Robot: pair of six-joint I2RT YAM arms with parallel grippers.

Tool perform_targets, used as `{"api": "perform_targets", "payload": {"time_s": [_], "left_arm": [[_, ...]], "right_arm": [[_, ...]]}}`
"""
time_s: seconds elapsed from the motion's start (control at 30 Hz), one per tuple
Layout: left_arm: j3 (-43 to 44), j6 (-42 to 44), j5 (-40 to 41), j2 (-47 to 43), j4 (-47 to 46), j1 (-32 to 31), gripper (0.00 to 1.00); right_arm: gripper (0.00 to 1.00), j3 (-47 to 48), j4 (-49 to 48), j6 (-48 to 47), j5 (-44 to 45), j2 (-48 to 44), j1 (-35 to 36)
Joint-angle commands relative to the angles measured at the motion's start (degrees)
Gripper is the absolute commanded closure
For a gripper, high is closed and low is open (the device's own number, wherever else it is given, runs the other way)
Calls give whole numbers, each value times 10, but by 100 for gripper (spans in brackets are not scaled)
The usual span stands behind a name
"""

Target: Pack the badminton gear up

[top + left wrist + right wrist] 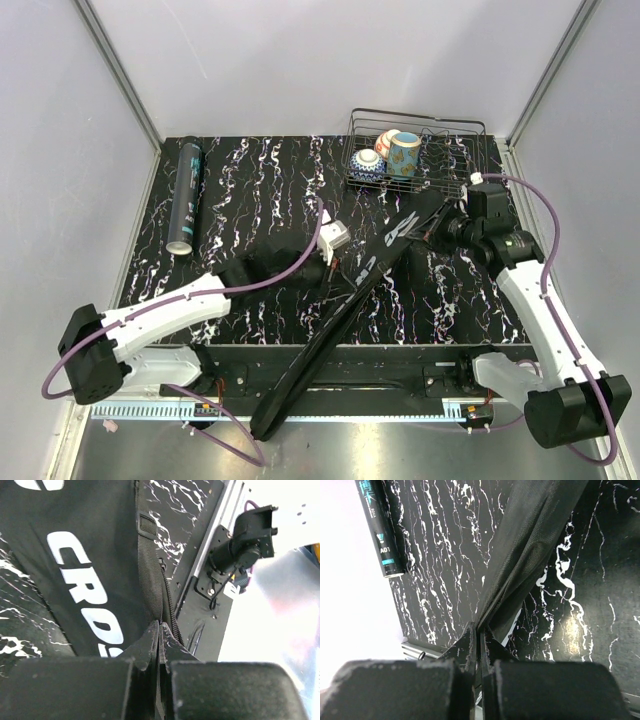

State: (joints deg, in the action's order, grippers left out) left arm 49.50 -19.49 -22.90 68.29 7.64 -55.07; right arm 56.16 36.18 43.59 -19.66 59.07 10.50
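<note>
- Eyes on the long black bag (338, 312): stretched on a diagonal across the table (260, 180), far end up by the wire basket (450, 122), near end hanging out past the front edge between the two arm bases.
- Pinched at the far tip by the right gripper (479, 630), jaws pressed together on a fold of the fabric, nothing else between them.
- Pinched again by the left gripper (159, 629), roughly mid-length, clenched on the zip edge just beside the strap (150, 570) and the white lettering.
- So, held at two spots along one long axis, far right to near left, with the right arm nearer the far end and the left arm nearer the middle.
- No sign of the racket or the shuttlecocks anywhere in view. Possibly inside the bag, impossible to tell.
- Over to the tube (187, 195): lying flat at the far left of the table, well apart from the bag, long axis running near to far along the left wall, not in line with the bag.
- Judging the coming move: probably hinges on that gap. Off to the left and farther back from the left gripper, clearly closer to the left arm than the right.
- Would likely mean letting go of the zip edge before reaching for it, with both grippers busy on the bag. Whether the zip is open, cannot tell from here.
</note>
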Motion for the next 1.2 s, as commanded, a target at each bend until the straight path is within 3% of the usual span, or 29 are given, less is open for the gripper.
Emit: {"api": "perform_targets", "payload": {"time_s": [0.0,0.13,0.27,0.33,0.4,0.43,0.5,0.53,0.63,0.7,0.8,0.87,0.93,1.17], "left_arm": [[16,6,30,-4,88,-3,100],[88,10,148,54,190,0,100],[135,22,194,106,226,4,96],[161,29,243,123,250,4,80],[164,43,249,112,246,3,69],[156,44,248,104,233,3,59],[141,47,236,74,214,2,54],[123,47,214,64,196,2,37],[90,41,201,19,154,-17,26],[73,44,222,-14,134,-41,22],[56,59,317,-39,104,-100,21],[56,80,368,-39,85,-142,10],[73,95,397,-15,90,-173,1],[159,89,505,129,172,-217,1]], "right_arm": [[100,76,23,-56,136,22,-9],[100,81,44,-62,173,29,-7],[100,91,59,-55,190,46,-8],[100,96,62,-42,190,60,-8],[100,98,62,-32,187,70,-7],[100,101,60,-23,184,80,-8],[100,105,58,-18,183,90,-8],[100,112,59,-18,182,98,-8],[100,124,60,-12,180,110,-8],[100,130,60,-11,178,114,-8],[100,139,60,-11,169,123,-9],[100,142,60,-11,167,122,-9],[100,143,60,-11,165,120,-8],[100,145,62,-11,158,116,-8]]}}
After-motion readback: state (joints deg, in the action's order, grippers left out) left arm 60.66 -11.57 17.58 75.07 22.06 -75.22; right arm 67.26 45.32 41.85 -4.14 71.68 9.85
